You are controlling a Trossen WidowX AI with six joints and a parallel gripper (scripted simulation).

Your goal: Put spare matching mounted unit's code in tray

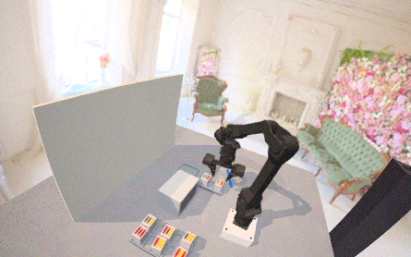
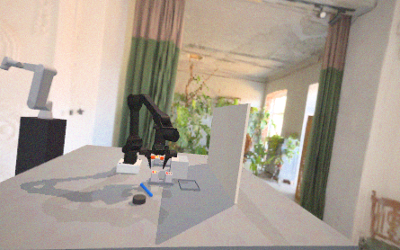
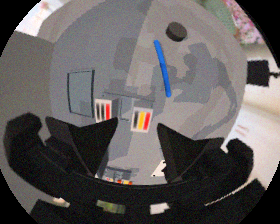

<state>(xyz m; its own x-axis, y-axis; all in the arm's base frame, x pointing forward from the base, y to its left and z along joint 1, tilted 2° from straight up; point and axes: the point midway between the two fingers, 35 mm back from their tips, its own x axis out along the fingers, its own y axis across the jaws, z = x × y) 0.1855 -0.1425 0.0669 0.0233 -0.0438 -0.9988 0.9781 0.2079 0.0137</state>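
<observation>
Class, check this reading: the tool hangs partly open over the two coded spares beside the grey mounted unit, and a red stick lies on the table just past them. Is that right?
Not quite: the stick is blue, not red, as the wrist view shows. The rest stands: the tool hangs partly open, holding nothing, over the two coded spares beside the grey mounted unit.

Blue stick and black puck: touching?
Apart. The wrist view shows bare table between the blue stick and black puck; the exterior view shows that gap too.

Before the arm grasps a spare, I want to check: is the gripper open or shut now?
Open. The gripper hangs above the two spares, holding nothing.
</observation>
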